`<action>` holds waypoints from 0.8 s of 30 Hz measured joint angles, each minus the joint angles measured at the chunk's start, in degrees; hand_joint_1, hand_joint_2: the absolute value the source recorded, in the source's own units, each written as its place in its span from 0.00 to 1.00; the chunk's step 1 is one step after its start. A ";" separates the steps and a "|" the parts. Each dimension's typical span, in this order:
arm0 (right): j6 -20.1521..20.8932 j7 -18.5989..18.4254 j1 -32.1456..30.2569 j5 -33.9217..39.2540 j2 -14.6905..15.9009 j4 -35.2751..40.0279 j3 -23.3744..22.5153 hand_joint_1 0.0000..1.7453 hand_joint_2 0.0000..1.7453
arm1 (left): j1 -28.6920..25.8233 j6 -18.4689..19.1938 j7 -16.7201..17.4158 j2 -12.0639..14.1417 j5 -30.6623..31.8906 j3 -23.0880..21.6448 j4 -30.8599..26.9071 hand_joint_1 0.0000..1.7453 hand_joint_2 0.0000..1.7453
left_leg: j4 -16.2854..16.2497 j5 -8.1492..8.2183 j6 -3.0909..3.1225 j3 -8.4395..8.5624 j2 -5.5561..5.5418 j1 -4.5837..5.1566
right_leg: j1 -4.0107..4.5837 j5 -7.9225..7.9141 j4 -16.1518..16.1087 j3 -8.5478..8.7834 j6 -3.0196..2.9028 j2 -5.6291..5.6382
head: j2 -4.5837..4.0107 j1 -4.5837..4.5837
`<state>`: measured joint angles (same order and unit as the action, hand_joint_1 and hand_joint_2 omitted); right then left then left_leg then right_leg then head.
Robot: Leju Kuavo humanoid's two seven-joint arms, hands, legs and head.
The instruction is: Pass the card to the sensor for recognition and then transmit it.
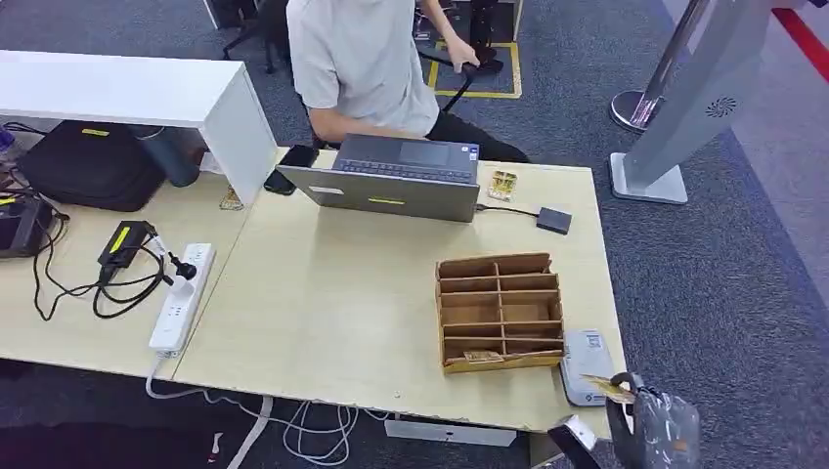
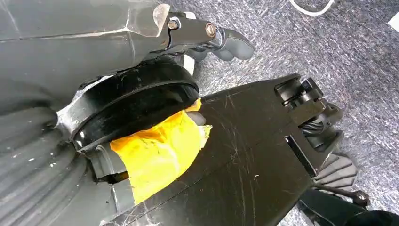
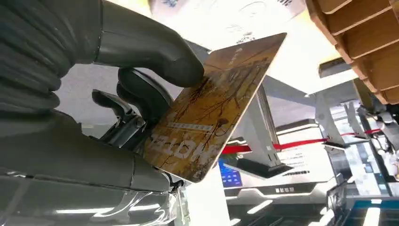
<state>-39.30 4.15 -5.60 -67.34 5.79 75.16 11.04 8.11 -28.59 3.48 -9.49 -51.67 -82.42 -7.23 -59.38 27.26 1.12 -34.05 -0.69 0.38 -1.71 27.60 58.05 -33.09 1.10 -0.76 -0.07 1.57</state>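
My right hand (image 1: 647,422) is off the table's front right corner and pinches a golden-brown card (image 1: 611,388) between thumb and fingers. Close up, the card (image 3: 216,108) shows a tree pattern, with the thumb (image 3: 155,52) pressed on its face. The card's tip hangs just beside the grey sensor (image 1: 585,366), which lies flat at the table's front right edge. A brown cardboard organizer (image 1: 499,311) stands to the left of the sensor, with another card (image 1: 482,357) in its front row. My left hand (image 2: 221,40) hangs over the carpet with nothing in it.
A grey laptop (image 1: 391,181) stands at the table's far side with a person (image 1: 362,59) seated behind it. A small black box (image 1: 553,219) lies right of the laptop. A power strip (image 1: 181,293), cables and a black bag (image 1: 93,166) are on the left. A grey stand (image 1: 684,107) rises at the right.
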 joint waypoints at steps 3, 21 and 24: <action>0.00 -0.15 2.07 -0.11 -1.01 -2.45 0.07 1.00 1.00 | 0.00 0.00 0.04 -0.02 0.17 0.00 0.00 0.00 1.00 | 0.00 -0.01 0.00 0.00 0.00 0.00 | 0.00 0.00 0.00 0.00 0.00 0.00 | 0.00 0.00; 0.02 0.37 6.65 0.46 -4.81 -11.21 1.64 1.00 1.00 | 0.00 0.00 0.39 0.00 0.20 0.00 0.00 0.00 1.00 | 0.00 -0.02 -0.02 -0.01 0.00 0.00 | 0.01 -0.01 0.00 0.00 -0.01 -0.01 | 0.00 0.02; 0.02 0.15 6.67 0.11 -4.81 -11.73 1.68 1.00 1.00 | 0.00 0.00 0.44 0.00 0.22 0.00 0.00 0.00 1.00 | -0.01 -0.02 -0.02 0.00 0.00 0.00 | 0.01 -0.01 0.00 0.00 -0.01 -0.01 | 0.00 0.02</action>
<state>-39.28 4.31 1.07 -67.23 0.98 63.43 12.72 8.10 -28.59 3.91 -9.49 -51.45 -82.42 -7.23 -59.38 27.24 1.10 -34.05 -0.69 0.38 -1.71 27.59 58.05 -33.09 1.09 -0.77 -0.07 1.60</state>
